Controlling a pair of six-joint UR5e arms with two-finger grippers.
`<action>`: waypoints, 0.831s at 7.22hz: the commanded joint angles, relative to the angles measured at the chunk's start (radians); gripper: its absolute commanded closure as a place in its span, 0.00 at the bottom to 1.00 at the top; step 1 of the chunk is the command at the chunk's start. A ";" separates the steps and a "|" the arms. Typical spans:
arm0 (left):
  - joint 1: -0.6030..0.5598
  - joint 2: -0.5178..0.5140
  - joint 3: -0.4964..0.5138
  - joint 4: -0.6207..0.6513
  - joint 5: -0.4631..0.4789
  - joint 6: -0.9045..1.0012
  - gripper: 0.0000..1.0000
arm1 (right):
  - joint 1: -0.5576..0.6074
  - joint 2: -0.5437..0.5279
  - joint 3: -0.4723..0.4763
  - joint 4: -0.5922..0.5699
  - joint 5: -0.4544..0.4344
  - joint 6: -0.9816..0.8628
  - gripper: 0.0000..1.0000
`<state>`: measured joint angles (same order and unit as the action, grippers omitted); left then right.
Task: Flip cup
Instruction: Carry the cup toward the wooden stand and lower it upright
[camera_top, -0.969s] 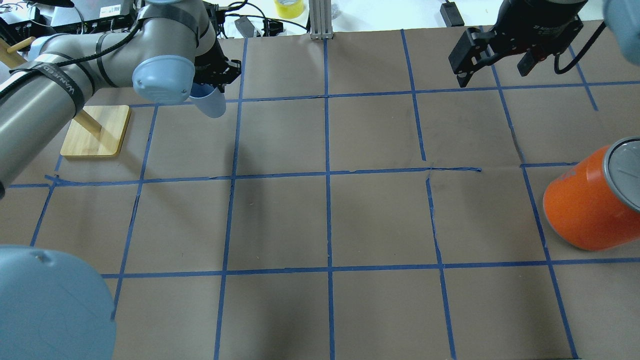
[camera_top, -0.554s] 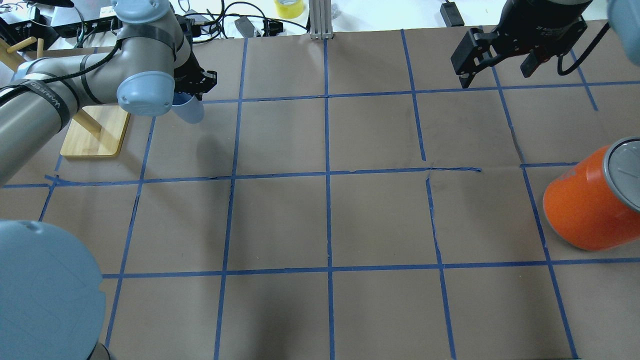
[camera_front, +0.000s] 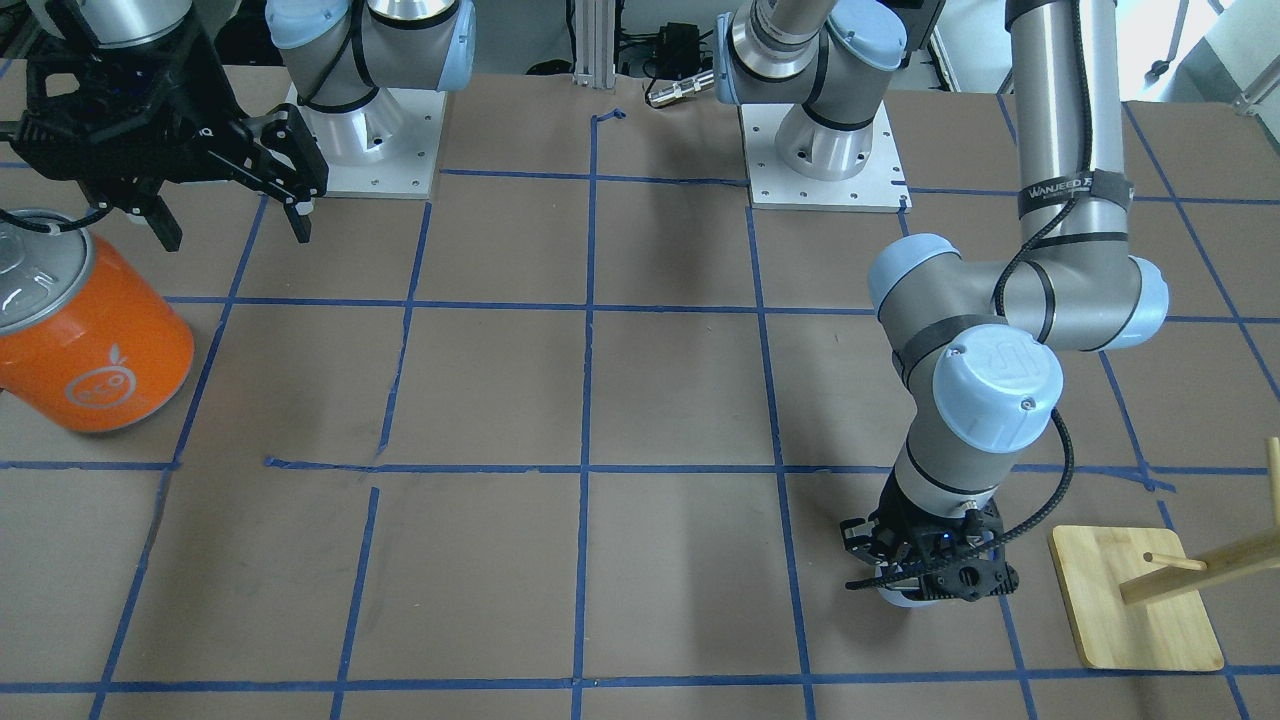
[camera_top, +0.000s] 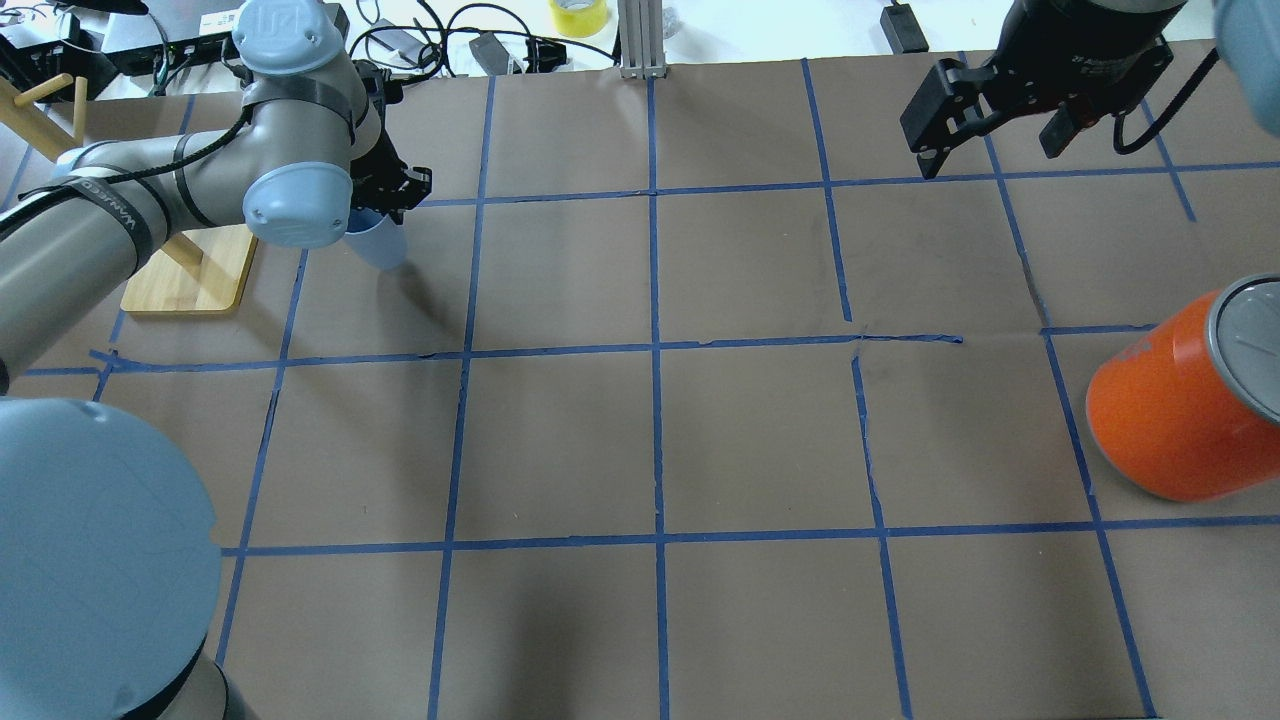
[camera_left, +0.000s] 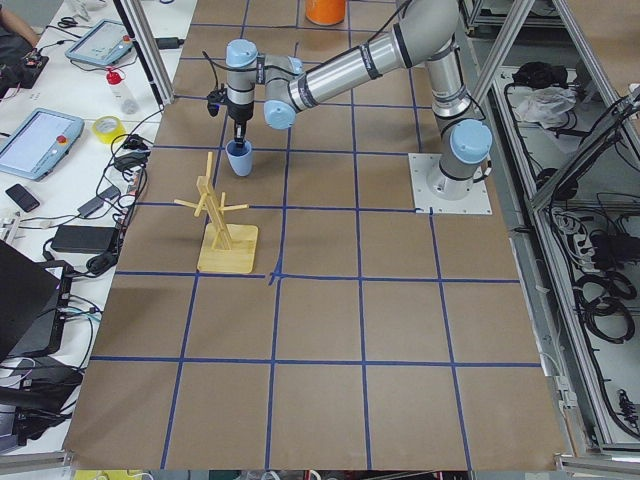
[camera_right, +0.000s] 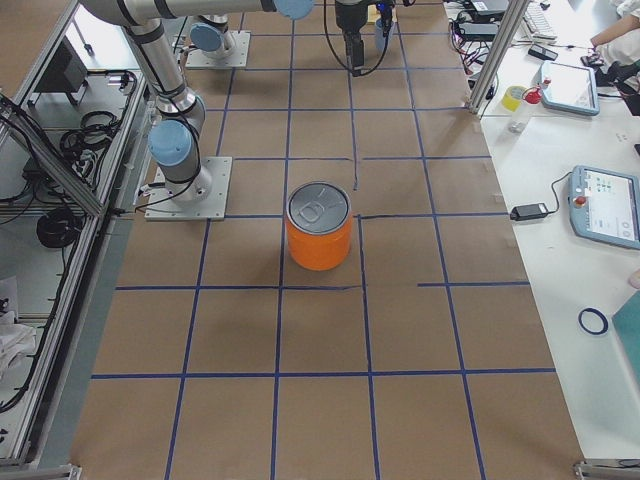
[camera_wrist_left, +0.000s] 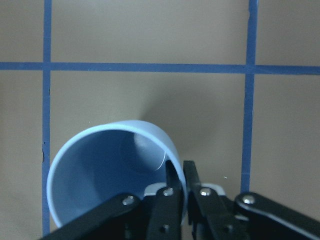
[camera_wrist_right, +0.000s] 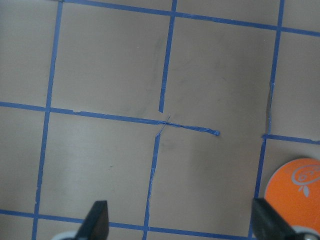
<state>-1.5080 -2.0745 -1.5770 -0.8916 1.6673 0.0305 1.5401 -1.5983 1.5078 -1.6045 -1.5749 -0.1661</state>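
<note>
One orange can (camera_top: 1170, 410) stands nearest the robot, at the right edge. It is upright with its silver lid on, well apart from everything else, and has no bearing on the move.

Farther out, on the left, is the wooden stand (camera_top: 190, 265). Its flat base lies just beside the work spot, and its post and pegs rise on the left side.

About level with the stand's base, just to its right, is the cup (camera_wrist_left: 100, 170). It is mouth up, with the bluer inside showing in the wrist view. The left gripper (camera_wrist_left: 179, 172) pinches the cup's wall at the rim, one finger inside and one outside, with the wrist pointing down. The base is at or just above the table (camera_top: 760, 440); no view shows whether they touch.

Judgement: the flip looks done, and the step in hand is the set-down and release. Notes for doing it well:
- Bring the cup down plumb until the base sits flat all round, not on one edge. A light tumbler gripped off-centre is likely to tip toward the fingers.
- Part the jaws only a little, so the inside finger does not shove the opposite wall.
- Lift straight up, clear of the rim, before any sideways travel.
- Draw off to the right, away from the stand's pegs.

Farthest, on the right, is the right gripper (camera_top: 990, 140), fingers spread, holding nothing, hanging above the table. It is well apart and needs to do nothing.
</note>
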 joint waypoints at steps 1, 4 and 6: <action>0.000 -0.016 0.006 -0.001 0.002 -0.003 0.79 | 0.000 0.000 0.002 0.000 0.003 -0.001 0.00; -0.001 0.020 0.017 -0.059 -0.003 -0.012 0.00 | 0.000 0.000 0.002 0.000 0.000 -0.001 0.00; -0.008 0.112 0.070 -0.235 0.000 -0.032 0.00 | 0.000 0.000 0.003 0.000 0.003 -0.001 0.00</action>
<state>-1.5140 -2.0179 -1.5379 -1.0245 1.6675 0.0088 1.5401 -1.5985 1.5104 -1.6046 -1.5739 -0.1672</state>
